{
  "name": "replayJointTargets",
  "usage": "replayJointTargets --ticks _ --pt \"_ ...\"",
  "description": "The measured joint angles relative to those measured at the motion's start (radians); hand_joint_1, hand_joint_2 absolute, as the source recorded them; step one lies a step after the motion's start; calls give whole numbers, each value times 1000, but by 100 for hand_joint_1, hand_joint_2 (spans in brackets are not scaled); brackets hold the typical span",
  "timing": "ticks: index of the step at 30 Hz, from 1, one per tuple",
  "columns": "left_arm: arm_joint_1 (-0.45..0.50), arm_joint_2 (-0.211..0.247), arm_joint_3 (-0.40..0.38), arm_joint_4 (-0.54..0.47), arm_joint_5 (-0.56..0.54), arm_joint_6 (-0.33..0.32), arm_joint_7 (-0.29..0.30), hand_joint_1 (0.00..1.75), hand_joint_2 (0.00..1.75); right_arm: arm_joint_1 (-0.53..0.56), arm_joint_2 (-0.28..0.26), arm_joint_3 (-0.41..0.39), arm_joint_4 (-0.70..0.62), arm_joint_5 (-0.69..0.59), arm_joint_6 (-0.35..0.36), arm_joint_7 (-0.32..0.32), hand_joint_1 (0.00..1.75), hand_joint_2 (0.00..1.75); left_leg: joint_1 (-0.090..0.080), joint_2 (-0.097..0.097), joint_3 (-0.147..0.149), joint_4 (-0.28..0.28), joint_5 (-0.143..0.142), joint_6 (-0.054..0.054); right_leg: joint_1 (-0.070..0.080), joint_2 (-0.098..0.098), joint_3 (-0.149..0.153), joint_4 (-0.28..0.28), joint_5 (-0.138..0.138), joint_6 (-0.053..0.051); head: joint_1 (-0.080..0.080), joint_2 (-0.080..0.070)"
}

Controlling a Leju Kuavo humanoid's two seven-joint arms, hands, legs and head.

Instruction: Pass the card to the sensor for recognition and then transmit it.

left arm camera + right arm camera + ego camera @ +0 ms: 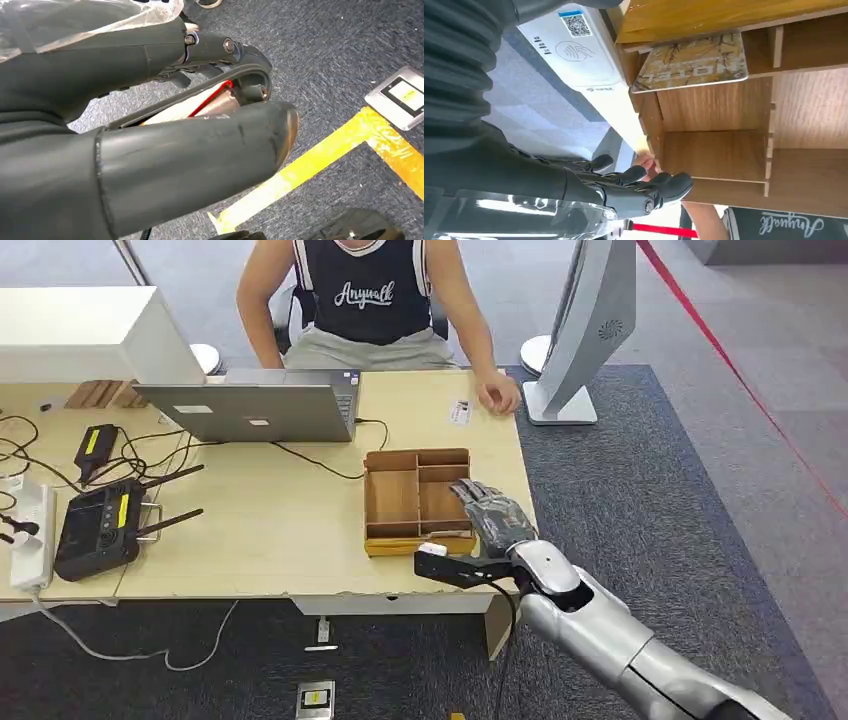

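Now right hand over tray, card inside

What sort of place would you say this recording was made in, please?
Probably an office or lab set up as a mock hotel check-in desk: a wooden table with a laptop, a hotel card in a wooden tray, and grey carpet.

One card, one wooden tray, one laptop, one black controller, one white sensor, one person.
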Motion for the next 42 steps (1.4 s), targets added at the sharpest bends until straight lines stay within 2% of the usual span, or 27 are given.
replayJointTargets --ticks 10,17,40,41,42 --pt "0 0 0 0 -2 2 0 0 0 -10 20 -1 62 -25 -31 -32 0 175 0 0 0 0 0 0 0 0 0 0 0 0 0 0" --pt "1 -1 1 0 3 9 -9 0 0 -25 57 6 112 -31 -39 -72 0 175 0 0 0 0 0 0 0 0 0 0 0 0 0 0" --pt "3 -1 8 0 -1 10 -9 0 0 -68 122 35 238 -60 -76 -105 0 175 0 0 0 0 0 0 0 0 0 0 0 0 0 0" --pt "3 -1 8 0 -1 9 -9 0 0 -69 123 35 241 -62 -77 -105 70 175 0 0 0 0 0 0 0 0 0 0 0 0 0 0" --pt "3 -1 8 0 -1 9 -9 0 0 -70 125 35 245 -64 -77 -105 173 175 0 0 0 0 0 0 0 0 0 0 0 0 0 0"
